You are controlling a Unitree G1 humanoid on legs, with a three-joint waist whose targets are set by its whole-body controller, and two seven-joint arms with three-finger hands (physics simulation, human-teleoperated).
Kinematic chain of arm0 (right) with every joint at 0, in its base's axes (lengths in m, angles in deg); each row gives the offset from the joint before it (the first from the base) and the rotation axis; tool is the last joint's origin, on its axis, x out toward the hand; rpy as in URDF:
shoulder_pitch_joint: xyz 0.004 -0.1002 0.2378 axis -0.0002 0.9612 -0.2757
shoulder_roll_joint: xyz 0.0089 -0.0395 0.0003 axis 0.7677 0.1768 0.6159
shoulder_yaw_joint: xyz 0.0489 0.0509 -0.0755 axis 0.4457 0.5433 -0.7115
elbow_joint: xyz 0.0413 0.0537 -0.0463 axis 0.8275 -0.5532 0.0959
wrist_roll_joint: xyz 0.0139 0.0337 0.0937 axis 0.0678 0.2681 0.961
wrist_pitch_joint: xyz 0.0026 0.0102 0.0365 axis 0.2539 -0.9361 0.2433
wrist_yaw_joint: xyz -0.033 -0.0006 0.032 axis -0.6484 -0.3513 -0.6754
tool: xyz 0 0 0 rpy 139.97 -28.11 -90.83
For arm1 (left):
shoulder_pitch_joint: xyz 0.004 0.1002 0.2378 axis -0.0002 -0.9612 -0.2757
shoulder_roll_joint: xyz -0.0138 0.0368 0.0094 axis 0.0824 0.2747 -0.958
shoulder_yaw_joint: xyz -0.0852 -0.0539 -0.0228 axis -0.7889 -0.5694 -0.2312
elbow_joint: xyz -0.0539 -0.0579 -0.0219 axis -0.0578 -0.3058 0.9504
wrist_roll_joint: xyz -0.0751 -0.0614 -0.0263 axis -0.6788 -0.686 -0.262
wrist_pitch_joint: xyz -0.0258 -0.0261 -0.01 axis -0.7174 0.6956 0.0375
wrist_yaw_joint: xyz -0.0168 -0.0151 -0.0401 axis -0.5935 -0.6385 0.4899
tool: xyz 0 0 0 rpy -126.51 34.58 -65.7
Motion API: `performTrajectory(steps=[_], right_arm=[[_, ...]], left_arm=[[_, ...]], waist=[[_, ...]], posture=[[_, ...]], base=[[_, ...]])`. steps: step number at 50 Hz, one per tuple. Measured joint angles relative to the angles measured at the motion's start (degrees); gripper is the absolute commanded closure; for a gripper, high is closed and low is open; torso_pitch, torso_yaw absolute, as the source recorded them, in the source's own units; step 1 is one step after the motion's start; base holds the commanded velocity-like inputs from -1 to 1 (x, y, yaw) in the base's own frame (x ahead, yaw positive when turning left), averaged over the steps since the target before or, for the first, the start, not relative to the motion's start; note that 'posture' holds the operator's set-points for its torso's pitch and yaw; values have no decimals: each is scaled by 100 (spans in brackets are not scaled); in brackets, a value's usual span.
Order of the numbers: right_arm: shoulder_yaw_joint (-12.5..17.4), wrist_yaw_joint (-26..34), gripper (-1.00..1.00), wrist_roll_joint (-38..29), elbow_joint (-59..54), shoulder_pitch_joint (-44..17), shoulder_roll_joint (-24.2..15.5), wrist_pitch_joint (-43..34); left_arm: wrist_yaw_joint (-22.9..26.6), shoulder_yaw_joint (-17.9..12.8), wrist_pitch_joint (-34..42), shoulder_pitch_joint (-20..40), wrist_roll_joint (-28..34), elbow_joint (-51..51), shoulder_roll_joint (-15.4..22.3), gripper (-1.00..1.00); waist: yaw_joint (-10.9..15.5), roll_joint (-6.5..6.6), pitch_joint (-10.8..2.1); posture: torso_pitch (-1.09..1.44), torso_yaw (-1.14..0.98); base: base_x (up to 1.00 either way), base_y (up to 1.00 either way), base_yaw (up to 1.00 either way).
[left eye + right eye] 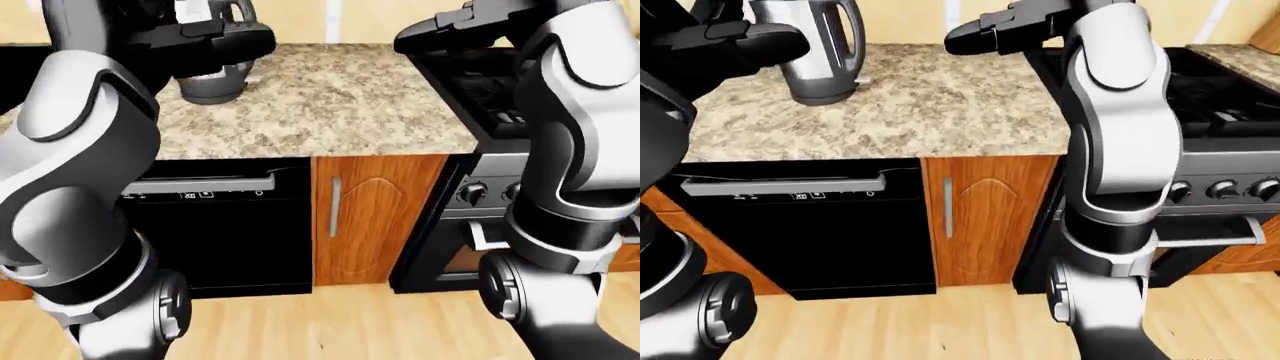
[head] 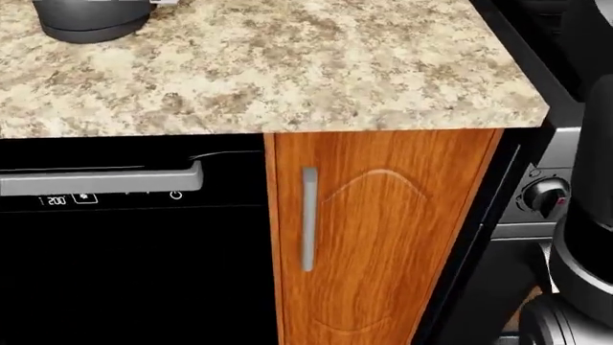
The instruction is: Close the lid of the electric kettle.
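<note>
A steel kettle (image 1: 818, 52) stands on the speckled granite counter (image 1: 930, 105) above a black dishwasher (image 1: 810, 225); neither robot hand's grip can be made out.

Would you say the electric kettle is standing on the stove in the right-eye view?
No, the electric kettle stands on the granite countertop, left of the stove.

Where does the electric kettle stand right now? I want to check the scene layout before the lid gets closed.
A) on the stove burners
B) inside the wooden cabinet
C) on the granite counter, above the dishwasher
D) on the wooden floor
C: in the right-eye view the electric kettle stands on the speckled counter, over the black dishwasher and to the left of the stove.
</note>
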Motion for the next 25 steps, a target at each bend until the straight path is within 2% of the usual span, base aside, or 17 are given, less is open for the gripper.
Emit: performTrajectory(steps=[2,3,5,7,9,10,11,12,13,17,19,20,21,22,23,25], right_arm=[[66,0,-100,-45,-89,145,0,-49],[62,2,-100,-64,-169,161,19,-104],[3,24,-100,-81,-253,181,47,-173],[-41,61,-100,-81,-242,195,71,-192],[-40,88,-100,-86,-196,163,69,-177],[-32,94,-100,-95,-177,128,66,-157],[-28,98,-100,-105,-163,90,67,-127],[-18,92,-100,-123,-109,106,89,-82],[-42,93,-100,-133,-81,130,120,-50],[-132,159,-100,-115,-157,149,137,-75],[-69,165,-100,-124,-139,134,124,-108],[-36,157,-100,-132,-124,129,121,-114],[0,143,-100,-135,-126,129,119,-112],[21,129,-100,-133,-144,127,124,-114],[25,119,-100,-125,-146,121,129,-119],[30,100,-100,-103,-84,96,116,-105]], left_arm=[[8,155,70,-135,-83,-86,-58,-100],[11,193,132,-178,-122,-145,-45,-100],[-7,188,218,-202,-152,-224,-24,-100],[-29,163,217,-183,-142,-198,9,-100],[-35,141,159,-120,-135,-127,35,-100],[-34,127,123,-85,-136,-92,50,-100],[-35,110,87,-60,-135,-66,65,-100],[-30,100,46,-56,-135,-44,78,-100],[-33,77,21,-98,-129,-23,89,-100],[-83,80,100,-136,-94,-150,70,-100],[-79,113,129,-97,-121,-101,72,-100],[-72,121,131,-98,-137,-65,71,-100],[-68,132,134,-97,-149,-49,61,-100],[-68,144,144,-101,-155,-50,54,-100],[-71,146,160,-102,-157,-53,54,-100],[-72,137,185,-67,-165,-21,63,-100]], waist=[[-19,-76,309],[-19,-49,383],[-1,31,454],[3,107,464],[5,216,404],[34,321,340],[91,489,265],[91,498,226],[107,459,257],[100,591,268],[48,560,261],[25,531,163],[-28,566,45],[-84,664,-45],[-123,742,-102],[-191,731,-190]], posture=[[0,0],[0,0],[0,0],[0,0],[0,0],[0,0],[0,0],[0,0],[0,0],[0,0],[0,0],[0,0],[0,0],[0,0],[0,0],[0,0]], base=[[0,0,0],[0,0,0],[0,0,0],[0,0,0],[0,0,0],[0,0,0],[0,0,0],[0,0,0],[0,0,0],[0,0,0],[-9,0,0],[-69,-31,0],[-100,-56,0],[-100,-57,0],[-100,-55,0],[-100,-57,0]])
